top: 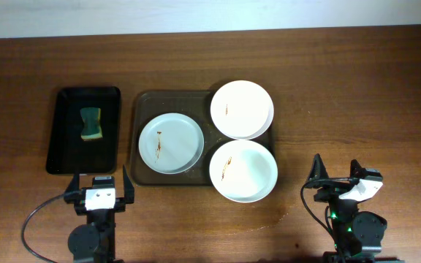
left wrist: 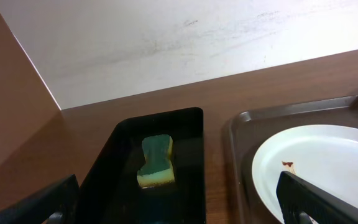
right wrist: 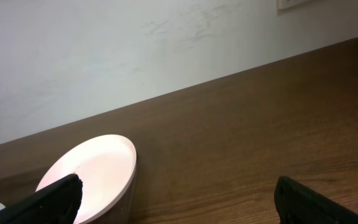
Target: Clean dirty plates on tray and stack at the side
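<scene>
Three white plates lie on the dark brown tray (top: 143, 109). The left plate (top: 171, 143) has a brown smear in its middle and also shows in the left wrist view (left wrist: 328, 162). The back right plate (top: 242, 109) and the front right plate (top: 243, 170) hang over the tray's right rim, each with a smear. The back right plate shows in the right wrist view (right wrist: 95, 174). My left gripper (top: 99, 184) is open and empty at the front, below the black tray. My right gripper (top: 336, 177) is open and empty at the front right.
A narrow glossy black tray (top: 66, 135) stands left of the brown tray and holds a green and yellow sponge (top: 90, 123), also in the left wrist view (left wrist: 156, 162). A white wall runs behind the table's far edge.
</scene>
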You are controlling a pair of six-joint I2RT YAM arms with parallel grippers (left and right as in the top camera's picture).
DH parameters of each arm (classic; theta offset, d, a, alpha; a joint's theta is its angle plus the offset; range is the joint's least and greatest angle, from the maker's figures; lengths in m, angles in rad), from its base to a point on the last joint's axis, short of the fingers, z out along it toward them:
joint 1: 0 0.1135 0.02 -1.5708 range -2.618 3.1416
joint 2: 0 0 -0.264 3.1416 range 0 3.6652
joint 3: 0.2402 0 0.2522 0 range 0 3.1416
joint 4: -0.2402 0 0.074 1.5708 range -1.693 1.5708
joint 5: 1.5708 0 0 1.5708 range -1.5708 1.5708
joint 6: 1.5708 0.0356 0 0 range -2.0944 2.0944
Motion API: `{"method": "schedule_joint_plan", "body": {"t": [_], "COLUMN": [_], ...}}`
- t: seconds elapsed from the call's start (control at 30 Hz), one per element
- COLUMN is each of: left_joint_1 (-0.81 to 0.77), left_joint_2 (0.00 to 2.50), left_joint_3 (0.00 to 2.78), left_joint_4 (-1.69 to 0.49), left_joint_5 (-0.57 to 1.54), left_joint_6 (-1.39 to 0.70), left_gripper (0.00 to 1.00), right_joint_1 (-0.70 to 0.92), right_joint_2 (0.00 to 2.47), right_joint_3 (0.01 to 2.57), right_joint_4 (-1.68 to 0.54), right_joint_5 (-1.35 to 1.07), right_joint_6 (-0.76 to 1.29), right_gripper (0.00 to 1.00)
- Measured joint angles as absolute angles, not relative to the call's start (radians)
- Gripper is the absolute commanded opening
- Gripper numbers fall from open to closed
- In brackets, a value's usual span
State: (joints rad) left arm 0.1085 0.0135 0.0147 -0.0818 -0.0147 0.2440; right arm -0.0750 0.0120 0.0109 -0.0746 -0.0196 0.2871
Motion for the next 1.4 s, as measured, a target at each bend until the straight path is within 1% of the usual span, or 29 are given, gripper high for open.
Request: {"method": "schedule_joint_plan", "body": {"t": [1.1, 1.23, 1.3, 1.4], "left_joint_1": [0.109, 0.109, 0.109, 0.109], "left_joint_2": [0.014, 0.014, 0.032, 0.149], "left_joint_3": [0.015, 0.020, 0.085, 0.289], "left_joint_4": [-0.082, -0.049, -0.113, -0.173], "left_joint_5": [-0.015, 0.088, 0.116, 0.131], "left_joint_6": [0.244, 0.244, 0.233, 0.203], "left_gripper": [0.99, 0.99, 0.99, 0.99], "right_joint_1": [-0.075, -0.075, -0.075, -0.075], "right_joint_2": [0.012, 0.012, 0.013, 0.070], "right_joint_3": [0.011, 0.011, 0.036, 0.208], "right_joint_4": [-0.073, -0.067, -0.075, -0.083], "right_joint_5": [-0.020, -0.069, -0.099, -0.117], "right_joint_6": [0.287, 0.287, 0.287, 0.287], "right_gripper": [0.98, 0.98, 0.98, 0.98]}}
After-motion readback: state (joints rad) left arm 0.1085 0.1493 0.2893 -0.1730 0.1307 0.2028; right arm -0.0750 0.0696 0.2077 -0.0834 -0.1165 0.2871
